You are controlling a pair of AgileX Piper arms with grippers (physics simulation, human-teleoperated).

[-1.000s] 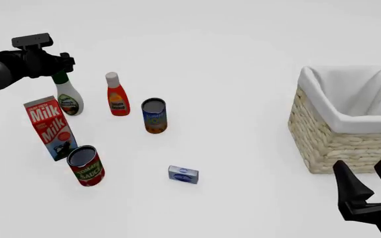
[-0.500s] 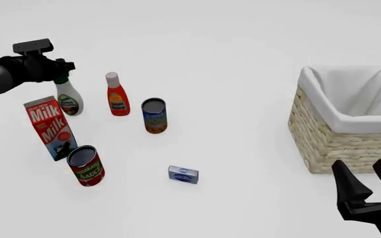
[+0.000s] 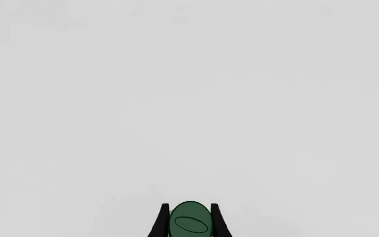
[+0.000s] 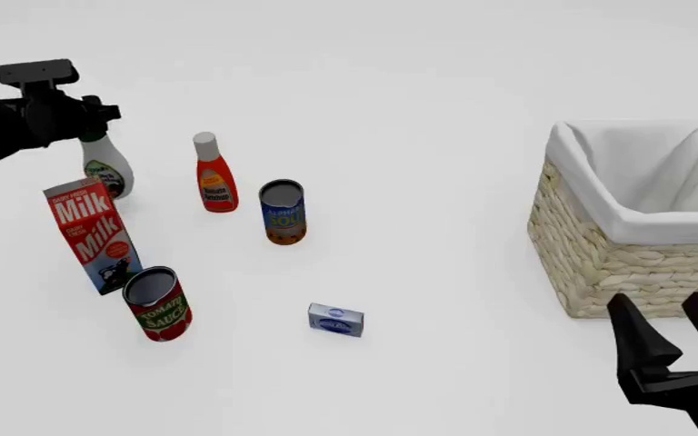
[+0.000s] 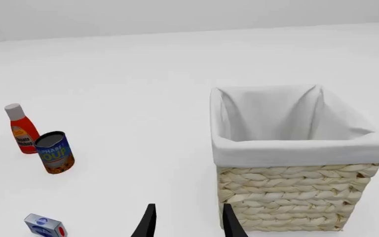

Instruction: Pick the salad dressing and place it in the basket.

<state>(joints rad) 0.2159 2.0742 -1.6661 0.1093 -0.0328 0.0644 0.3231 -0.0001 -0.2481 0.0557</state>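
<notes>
Black fingers of our right gripper [image 4: 671,338] stand apart and empty at the near right corner of the desk, just in front of the square woven tan wicker basket [image 4: 603,259] with its white cloth liner. Far across at the left edge, our left gripper [image 3: 190,223] clasps the dark green cap of the white curvy plastic salad dressing [image 4: 106,169], which hangs upright, long axis vertical, well apart from the basket.
</notes>
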